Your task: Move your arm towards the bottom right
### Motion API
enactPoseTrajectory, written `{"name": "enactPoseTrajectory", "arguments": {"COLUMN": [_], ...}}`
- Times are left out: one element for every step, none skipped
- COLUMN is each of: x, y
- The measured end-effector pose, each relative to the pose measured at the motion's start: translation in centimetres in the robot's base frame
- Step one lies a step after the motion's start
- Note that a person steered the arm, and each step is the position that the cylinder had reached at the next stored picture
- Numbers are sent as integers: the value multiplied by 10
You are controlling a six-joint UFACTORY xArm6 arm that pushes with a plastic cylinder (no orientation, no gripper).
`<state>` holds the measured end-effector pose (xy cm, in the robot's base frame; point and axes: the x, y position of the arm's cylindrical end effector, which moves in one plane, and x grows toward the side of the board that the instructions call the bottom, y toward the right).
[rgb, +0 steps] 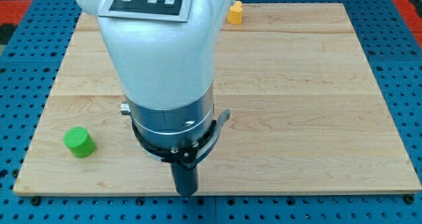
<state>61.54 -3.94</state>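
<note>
My tip [186,192] is at the end of the dark rod, near the wooden board's bottom edge, a little left of the middle. A green round block [80,142] sits at the board's lower left, well to the left of my tip. A yellow block [235,12] sits at the board's top edge, far above my tip and partly behind the arm. The white arm body [161,59] hides the board's upper middle.
The wooden board [316,105] lies on a blue perforated table [402,66]. A black and white marker tag [148,0] is on top of the arm.
</note>
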Motion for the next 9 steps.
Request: {"name": "enactPoseTrajectory", "arguments": {"x": [2,2,2,4,4,1,-6,2,-12], "y": [0,0,0,1,1,59,147,170,179]}}
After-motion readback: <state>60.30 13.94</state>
